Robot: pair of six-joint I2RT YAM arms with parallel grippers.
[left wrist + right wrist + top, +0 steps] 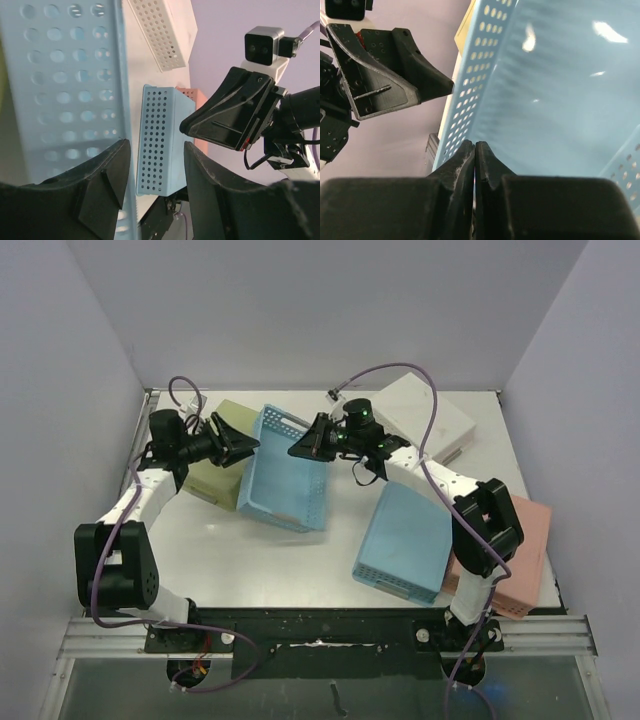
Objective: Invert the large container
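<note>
The large light-blue perforated basket (285, 470) is tipped up, open side to the right, at the table's middle back, its left side against an olive basket (212, 472). My left gripper (245, 444) is open at the basket's left rim. In the left wrist view the perforated wall (65, 80) runs down between the jaws, close to the left finger (102, 185). My right gripper (298, 449) is shut, its tips over the basket's inside near the far right. In the right wrist view its fingers (465, 160) are pressed together before the basket's floor (555, 95).
Another blue basket (405, 540) lies upside down at front right, beside a pink basket (520, 550). A white basket (428, 418) sits at back right. Grey walls close in the table on three sides.
</note>
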